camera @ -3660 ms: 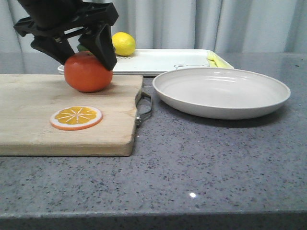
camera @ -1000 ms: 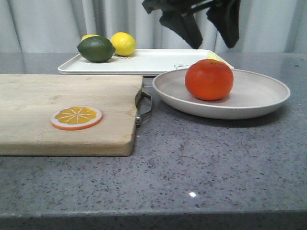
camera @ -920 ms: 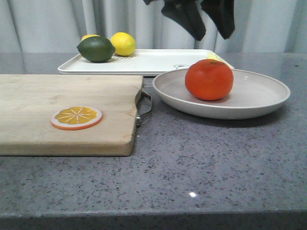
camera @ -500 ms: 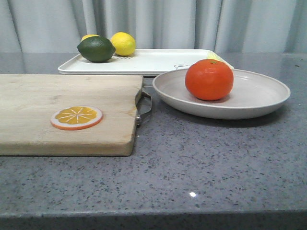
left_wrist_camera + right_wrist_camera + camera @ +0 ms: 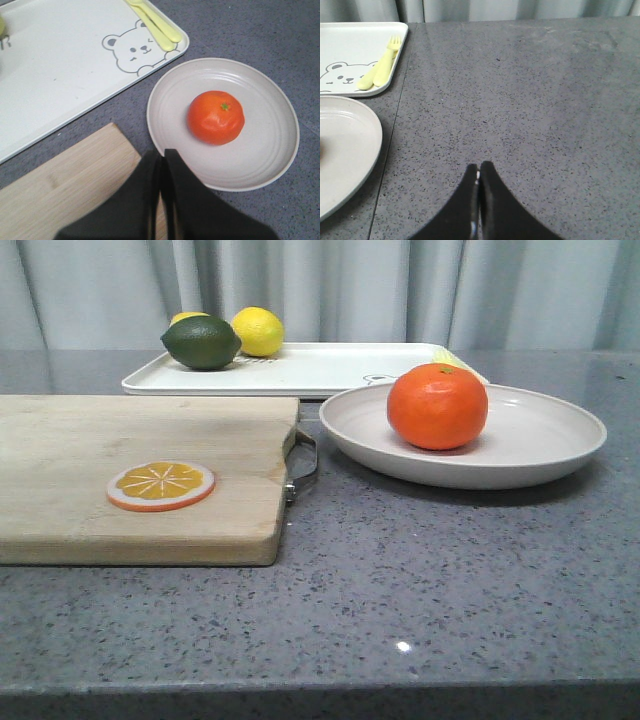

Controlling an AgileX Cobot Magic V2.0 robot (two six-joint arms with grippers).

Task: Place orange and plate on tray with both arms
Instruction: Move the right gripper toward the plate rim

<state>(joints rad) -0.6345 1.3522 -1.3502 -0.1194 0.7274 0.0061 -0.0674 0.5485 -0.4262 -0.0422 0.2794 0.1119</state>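
Currently the orange (image 5: 437, 406) sits inside the plate (image 5: 530, 445), right of centre in the front view, slightly left of the plate's middle. Plate rests on the grey surface (image 5: 400, 580), just in front of the white tray (image 5: 330, 368), which is in the upper middle of frame. Tray carries a lime (image 5: 201, 342) and a lemon (image 5: 257, 331) at its left end and yellow cutlery (image 5: 156, 21) by the bear drawing (image 5: 131, 51). Cutting board (image 5: 90, 475) at left holds the orange slice (image 5: 161, 485). Left hand (image 5: 162, 160): fingers together, empty, above the plate's edge and the board corner. Right hand (image 5: 479, 172): fingers together, empty, over bare surface beside the plate.
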